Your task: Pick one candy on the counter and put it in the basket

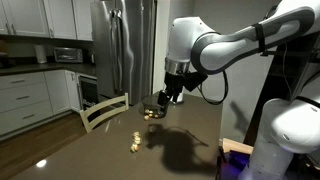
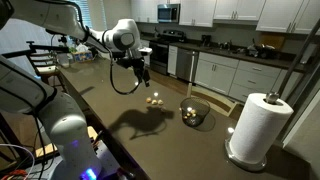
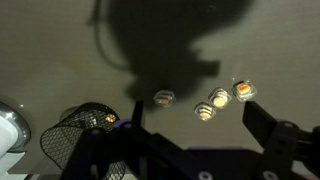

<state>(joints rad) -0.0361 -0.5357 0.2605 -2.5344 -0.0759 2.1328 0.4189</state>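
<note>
Candies (image 3: 207, 112): four small pieces in clear wrappers on the glossy dark counter (image 3: 60, 60), lying just ahead of the fingers (image 3: 268, 128) and between them. Bare top surrounds them on every side, well clear of the straight edge. The gripper (image 3: 198, 122) hangs above the surface, spread wide and holding nothing. A low, round, dark basket (image 3: 75, 128) stands outside one finger, near but apart, with pale pieces inside. A paper towel roll (image 2: 258, 125) stands beyond it, and a chair (image 1: 102, 110) meets the edge.
</note>
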